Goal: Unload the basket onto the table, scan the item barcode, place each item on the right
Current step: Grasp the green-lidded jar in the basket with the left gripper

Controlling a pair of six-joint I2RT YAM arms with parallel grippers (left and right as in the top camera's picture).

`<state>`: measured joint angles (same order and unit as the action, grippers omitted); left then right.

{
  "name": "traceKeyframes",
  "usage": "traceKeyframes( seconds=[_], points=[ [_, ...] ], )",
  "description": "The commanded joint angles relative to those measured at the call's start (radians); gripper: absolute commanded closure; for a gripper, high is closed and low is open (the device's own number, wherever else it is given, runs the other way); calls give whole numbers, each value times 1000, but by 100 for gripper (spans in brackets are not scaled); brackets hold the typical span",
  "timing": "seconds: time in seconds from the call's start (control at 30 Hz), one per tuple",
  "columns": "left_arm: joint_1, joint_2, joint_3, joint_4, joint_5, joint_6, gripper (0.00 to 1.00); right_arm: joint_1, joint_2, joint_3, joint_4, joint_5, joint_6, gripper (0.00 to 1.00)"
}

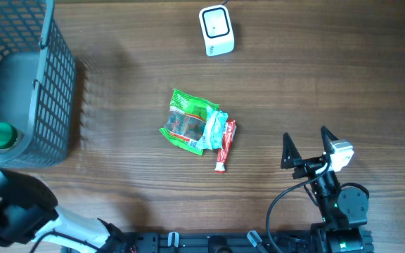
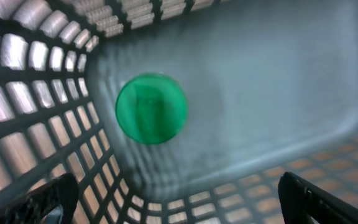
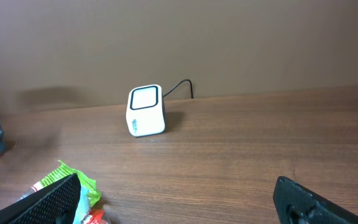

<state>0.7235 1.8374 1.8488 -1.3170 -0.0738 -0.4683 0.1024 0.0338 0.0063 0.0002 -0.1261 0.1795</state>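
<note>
Bottle (green cap) in basket, left hand facing it, spread, empty, right hand also spread, empty

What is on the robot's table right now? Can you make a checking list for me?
Surface: brown wooden table, no spills seen.
Job's things: white barcode scanner near the wall; green snack packet mid-table, with a light blue packet between it and a red stick packet.
Clutter: grey mesh basket on the left, holding a grey container with a green cap.
Grippers: left gripper open and empty, pointing into the basket; right gripper open and empty, apart from the packets.
Cables: black scanner cable running towards the wall; black arm cable looped beside the right arm.
Surroundings: plain brown wall.
</note>
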Motion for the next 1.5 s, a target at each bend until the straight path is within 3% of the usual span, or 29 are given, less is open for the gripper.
traceKeyframes(
  seconds=[0.0,0.47,0.93,1.0,1.07,1.13,1.47],
  points=[
    [8,9,-131,89,-80,20,0,2,-5,-1,6,14,6,0],
    [8,9,-340,308,-101,20,0,2,-5,-1,6,14,6,0],
    [15,24,-401,391,-104,20,4,2,-5,-1,6,14,6,0],
    [14,25,-409,402,-104,20,11,2,-5,-1,6,14,6,0],
    [14,24,-409,408,-103,20,28,2,-5,-1,6,14,6,0],
    [14,24,-409,408,-103,20,38,2,-5,-1,6,14,6,0],
    [14,-90,-282,350,-69,20,43,2,-5,-1,6,14,6,0]
  ],
)
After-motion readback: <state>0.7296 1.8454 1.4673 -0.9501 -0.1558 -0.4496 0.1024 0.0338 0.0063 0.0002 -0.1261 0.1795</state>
